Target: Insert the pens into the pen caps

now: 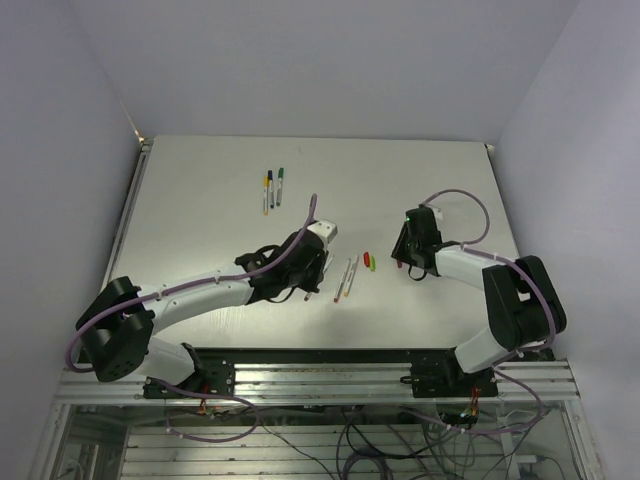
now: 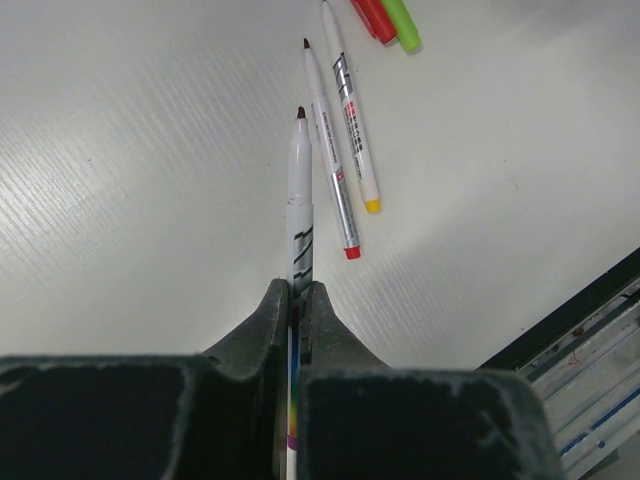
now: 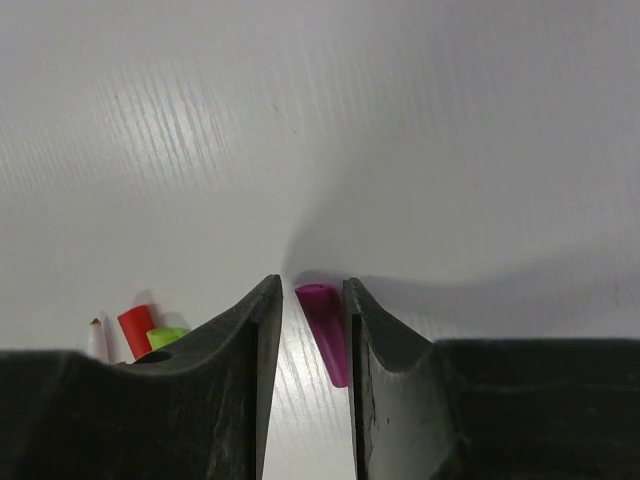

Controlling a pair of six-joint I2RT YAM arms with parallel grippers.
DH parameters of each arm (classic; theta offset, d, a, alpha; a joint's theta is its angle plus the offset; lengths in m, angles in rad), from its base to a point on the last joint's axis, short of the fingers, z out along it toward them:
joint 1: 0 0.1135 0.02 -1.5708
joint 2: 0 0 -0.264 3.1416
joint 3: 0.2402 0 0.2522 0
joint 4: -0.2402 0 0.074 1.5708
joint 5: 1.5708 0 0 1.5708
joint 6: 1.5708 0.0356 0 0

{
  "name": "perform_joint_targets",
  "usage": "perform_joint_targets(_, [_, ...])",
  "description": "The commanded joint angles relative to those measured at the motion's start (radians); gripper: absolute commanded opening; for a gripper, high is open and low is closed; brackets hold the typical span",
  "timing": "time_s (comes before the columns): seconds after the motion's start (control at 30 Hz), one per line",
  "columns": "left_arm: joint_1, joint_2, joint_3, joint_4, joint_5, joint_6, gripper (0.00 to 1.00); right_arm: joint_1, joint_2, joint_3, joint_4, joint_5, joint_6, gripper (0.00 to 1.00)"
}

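Observation:
My left gripper (image 2: 298, 292) is shut on a grey-white pen (image 2: 299, 190) with a dark tip, which points forward just above the table; in the top view this gripper (image 1: 318, 268) is left of centre. Two more pens lie ahead of it, one with a red end (image 2: 331, 170) and one with a yellow end (image 2: 352, 120). A red cap (image 2: 374, 16) and a green cap (image 2: 403, 25) lie beyond them. My right gripper (image 3: 309, 290) is open around a magenta cap (image 3: 325, 325) lying on the table against the right finger. In the top view it (image 1: 403, 262) is right of centre.
Capped pens (image 1: 272, 188) lie at the back of the white table. The red cap (image 3: 136, 328), the green cap (image 3: 165, 336) and a pen tip (image 3: 97, 338) show left of my right gripper. The table's near edge with a metal rail (image 2: 590, 330) is close on the right.

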Motion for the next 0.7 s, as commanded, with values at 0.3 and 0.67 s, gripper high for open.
perform_joint_targets(0.3, [0.031,-0.013,-0.01,0.037,0.051,0.009,0.07,0.127,0.097,0.021,-0.241,0.186,0.045,0.31])
perform_joint_targets(0.67, [0.048,-0.014,-0.02,0.052,0.072,0.009,0.07,0.138,0.093,0.022,-0.294,0.187,0.007,0.38])
